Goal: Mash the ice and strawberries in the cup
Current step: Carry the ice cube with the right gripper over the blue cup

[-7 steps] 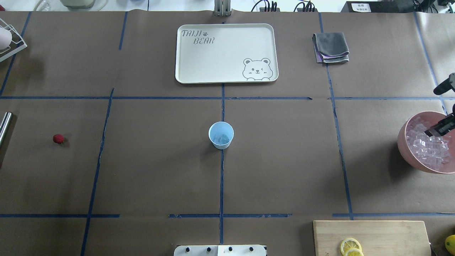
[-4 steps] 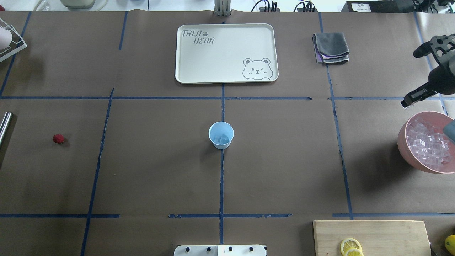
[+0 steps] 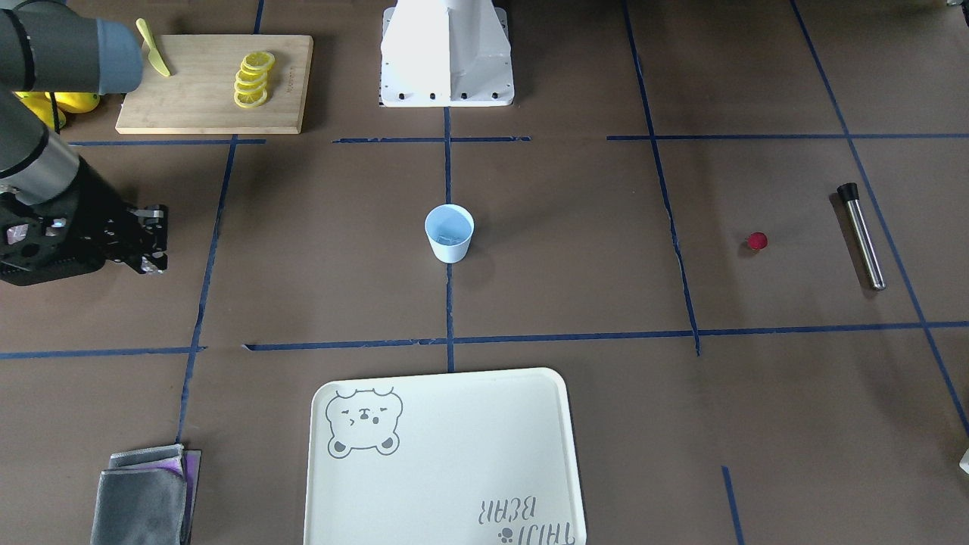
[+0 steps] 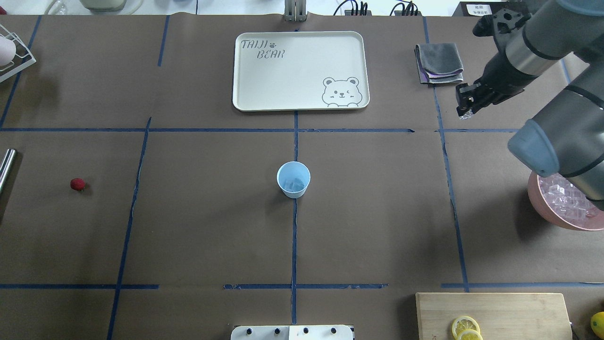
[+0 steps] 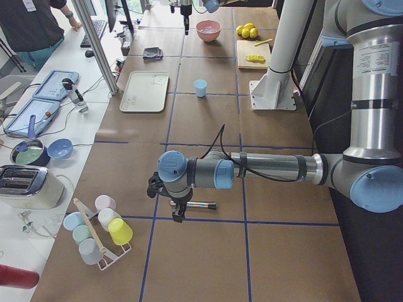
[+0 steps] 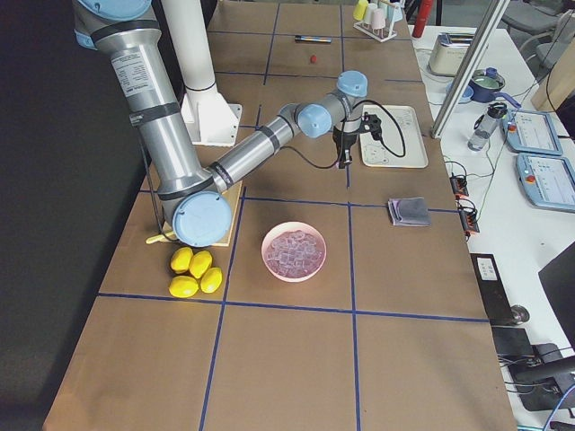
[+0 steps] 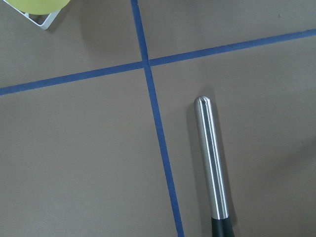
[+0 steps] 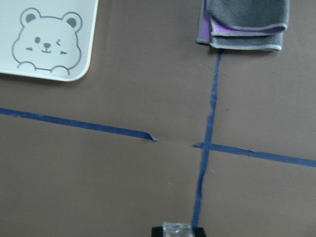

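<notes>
The light-blue cup (image 4: pixel 293 178) stands upright at the table's middle with a few ice cubes (image 4: pixel 295 184) inside. The red strawberry (image 4: pixel 78 184) lies far left on the table. My right gripper (image 4: pixel 465 111) hovers right of and beyond the cup, near the folded cloth. It is shut on one clear ice cube (image 8: pixel 177 228), seen between the fingertips in the right wrist view. My left gripper (image 5: pixel 176 214) shows only in the exterior left view, over a steel muddler (image 7: pixel 211 163); I cannot tell whether it is open or shut.
A pink bowl (image 4: pixel 542 208) of ice sits at the right edge, partly under my right arm. A cream bear tray (image 4: pixel 292 80) and grey cloth (image 4: pixel 439 63) lie at the far side. A cutting board (image 4: pixel 509 311) with lemon slices is near right. A rack of cups (image 5: pixel 101 229) stands beyond the muddler.
My right gripper rose out of the pink bowl and swung left and toward the far side, carrying an ice cube. The cup and strawberry have not moved.
</notes>
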